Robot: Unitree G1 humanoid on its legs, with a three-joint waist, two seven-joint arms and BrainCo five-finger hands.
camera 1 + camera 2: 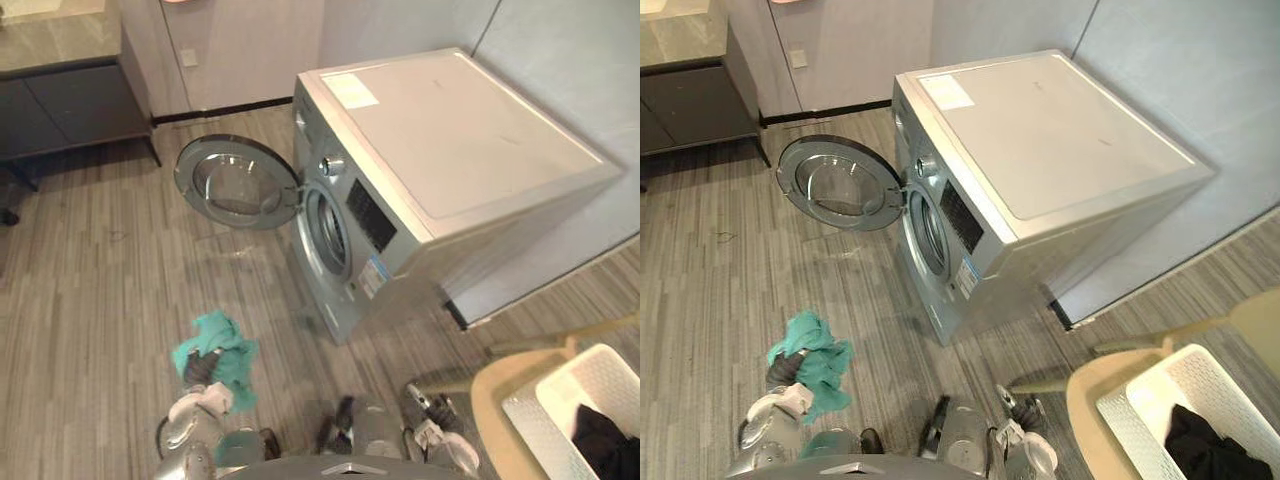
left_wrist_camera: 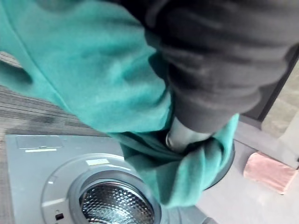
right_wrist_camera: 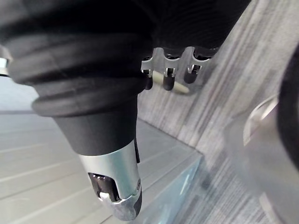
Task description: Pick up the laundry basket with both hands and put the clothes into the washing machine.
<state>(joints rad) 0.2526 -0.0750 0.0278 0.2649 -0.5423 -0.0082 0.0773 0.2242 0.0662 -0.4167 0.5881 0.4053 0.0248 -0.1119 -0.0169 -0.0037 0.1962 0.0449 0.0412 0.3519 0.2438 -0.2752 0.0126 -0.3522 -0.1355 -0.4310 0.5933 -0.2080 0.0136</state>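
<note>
Nearest, the left hand is seen low over the floor, its fingers curled into a teal cloth. They are largely buried in the soft, bunched folds, and the cloth hangs from them. The right hand is held low beside it with fingers loosely extended, and nothing is gripped.

Further right, a white perforated laundry basket is set on a tan chair, both cut off by the frame edge. A dark garment is lying crumpled inside the basket.

Ahead, a grey front-loading washing machine is stood on the striped wood-look floor. Its round door is swung wide and the dimpled metal drum is exposed. A dark cabinet is placed against the far wall.
</note>
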